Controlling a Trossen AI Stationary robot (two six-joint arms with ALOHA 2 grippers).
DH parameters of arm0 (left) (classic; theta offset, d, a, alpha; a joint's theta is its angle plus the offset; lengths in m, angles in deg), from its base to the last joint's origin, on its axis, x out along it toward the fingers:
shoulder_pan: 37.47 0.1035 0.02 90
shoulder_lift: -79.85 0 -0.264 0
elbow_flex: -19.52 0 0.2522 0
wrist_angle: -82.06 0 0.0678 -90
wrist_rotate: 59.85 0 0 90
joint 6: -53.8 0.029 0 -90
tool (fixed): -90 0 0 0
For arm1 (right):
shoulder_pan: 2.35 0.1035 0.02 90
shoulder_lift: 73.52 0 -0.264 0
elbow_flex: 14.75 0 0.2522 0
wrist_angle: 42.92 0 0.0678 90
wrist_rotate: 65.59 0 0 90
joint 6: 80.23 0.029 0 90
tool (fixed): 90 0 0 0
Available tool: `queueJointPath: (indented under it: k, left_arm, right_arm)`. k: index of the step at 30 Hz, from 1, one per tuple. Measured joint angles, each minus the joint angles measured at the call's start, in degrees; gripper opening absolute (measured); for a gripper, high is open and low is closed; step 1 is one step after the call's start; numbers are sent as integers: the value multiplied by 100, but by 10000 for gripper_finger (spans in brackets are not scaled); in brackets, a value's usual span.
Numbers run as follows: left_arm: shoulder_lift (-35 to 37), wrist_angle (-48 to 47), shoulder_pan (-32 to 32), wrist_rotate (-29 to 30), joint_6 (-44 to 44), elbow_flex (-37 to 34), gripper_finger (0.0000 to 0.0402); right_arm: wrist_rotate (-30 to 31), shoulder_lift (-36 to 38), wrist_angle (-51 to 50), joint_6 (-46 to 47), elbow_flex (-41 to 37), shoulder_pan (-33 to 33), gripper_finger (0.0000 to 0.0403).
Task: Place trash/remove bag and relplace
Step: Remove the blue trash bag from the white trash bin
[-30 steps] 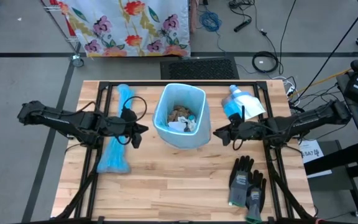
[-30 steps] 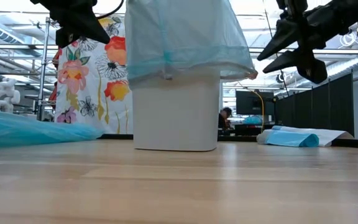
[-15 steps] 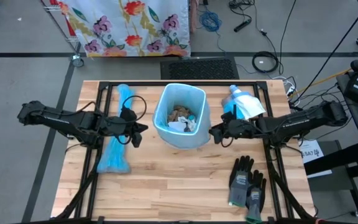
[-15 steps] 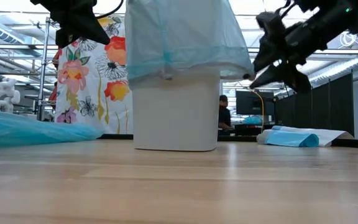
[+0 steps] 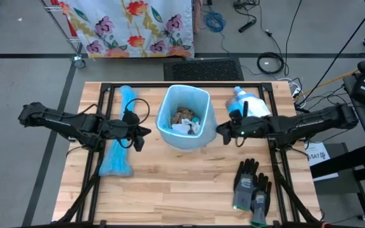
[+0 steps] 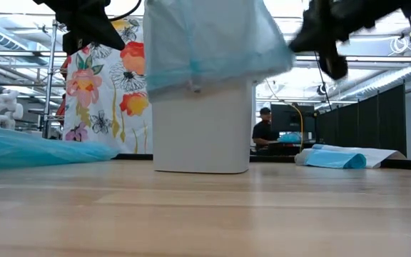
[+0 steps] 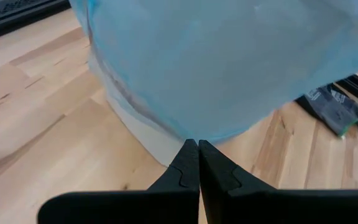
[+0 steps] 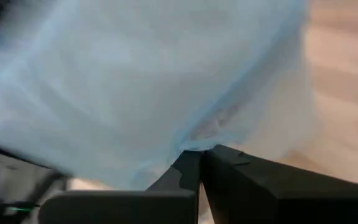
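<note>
Right now I have the wooden table under both arms, with the white bin standing at its far middle, lined with a pale blue bag whose skirt hangs down over the bin's outer wall. Inside the bin I can see the trash: brown paper wads with small blue and white scraps on top.

On the left side of the table lies a long flattened blue bag, stretched from far to near. Over it hangs my left gripper, well short of the bin's left wall; its fingers are pressed together on nothing, their tips pointing at the hem of the liner in the left wrist view.

My right gripper sits against the bin's right side. Its fingers are closed on the lower edge of the liner, the blue film bunched at the tips in the right wrist view.

Behind the right arm, at the far right, lies a blue-and-white packet. At the near right, a pair of grey-black gloves lies flat. Beyond the table a person shows, far off in the room.
</note>
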Motion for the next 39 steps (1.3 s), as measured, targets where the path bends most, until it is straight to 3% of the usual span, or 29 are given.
queueJointPath:
  k: [5, 16, 22, 28, 39]
  left_arm:
    - [0, -7, 0, 0, 2, 0, 0]
    - [-2, 131, 0, 266, 194, 0, 0]
    - [-2, 169, 0, 273, 201, 0, 0]
    - [-50, 294, 0, 430, 262, 0, 0]
    - [-382, 306, 7, 452, 625, 0, 0]
  right_arm:
    - [17, 6, 19, -682, 931, -18, 0]
    - [-39, -835, -397, -2121, 2916, -438, 0]
    - [-478, -1228, -726, -2336, 3712, -664, 0]
    - [-431, -1297, -1404, -2348, 3862, -492, 0]
    - [-435, -1299, -801, -2617, 3854, -553, 0]
